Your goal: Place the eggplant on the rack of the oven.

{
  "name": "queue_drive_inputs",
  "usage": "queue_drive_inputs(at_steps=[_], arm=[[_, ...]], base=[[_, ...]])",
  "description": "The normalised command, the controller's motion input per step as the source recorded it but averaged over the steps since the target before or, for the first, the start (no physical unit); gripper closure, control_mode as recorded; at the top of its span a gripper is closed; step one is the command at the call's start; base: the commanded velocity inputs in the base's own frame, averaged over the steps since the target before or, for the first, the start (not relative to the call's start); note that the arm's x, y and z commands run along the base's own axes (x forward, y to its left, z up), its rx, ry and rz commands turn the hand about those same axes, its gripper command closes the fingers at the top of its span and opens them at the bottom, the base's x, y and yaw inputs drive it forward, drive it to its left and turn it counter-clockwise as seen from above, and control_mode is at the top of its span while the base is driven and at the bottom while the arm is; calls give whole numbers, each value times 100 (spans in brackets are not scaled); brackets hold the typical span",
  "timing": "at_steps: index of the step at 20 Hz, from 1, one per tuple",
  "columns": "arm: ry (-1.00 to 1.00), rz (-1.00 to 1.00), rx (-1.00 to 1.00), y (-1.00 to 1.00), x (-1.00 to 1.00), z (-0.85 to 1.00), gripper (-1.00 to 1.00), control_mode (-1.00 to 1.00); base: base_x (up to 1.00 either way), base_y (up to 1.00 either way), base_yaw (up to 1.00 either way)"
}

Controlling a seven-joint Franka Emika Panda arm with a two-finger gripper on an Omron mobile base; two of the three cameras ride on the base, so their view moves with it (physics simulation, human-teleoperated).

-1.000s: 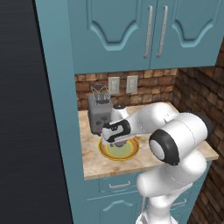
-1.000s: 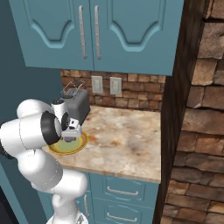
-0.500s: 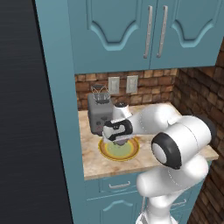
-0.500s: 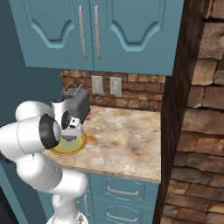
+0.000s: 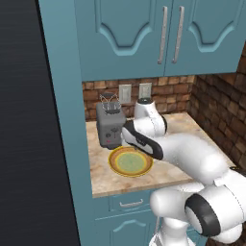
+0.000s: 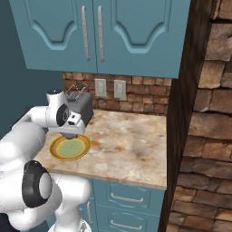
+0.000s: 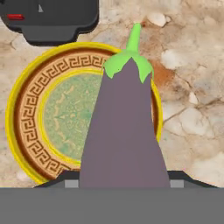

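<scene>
My claw (image 7: 124, 181) pinches the eggplant (image 7: 124, 131), stem at twelve o'clock over the plate (image 7: 33, 127); I lift straight, avoiding the toaster (image 7: 50, 15).

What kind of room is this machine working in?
It looks like a home kitchen, though a computer-drawn one. Blue cupboards hang over a speckled stone counter with a brick back wall. On the counter stand a toaster and a yellow-rimmed plate, and the gripper holds an eggplant.
</scene>
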Motion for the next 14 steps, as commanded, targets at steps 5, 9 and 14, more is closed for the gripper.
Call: queue_drive_inputs(at_steps=[5, 9, 14], arm=[[0, -4, 0, -45, -68, 100, 100, -100], [0, 0, 1, -17, -90, 74, 100, -100], [-17, 1, 1, -9, -100, 4, 100, -100]], base=[[0, 0, 0], [0, 0, 0], [0, 0, 0]])
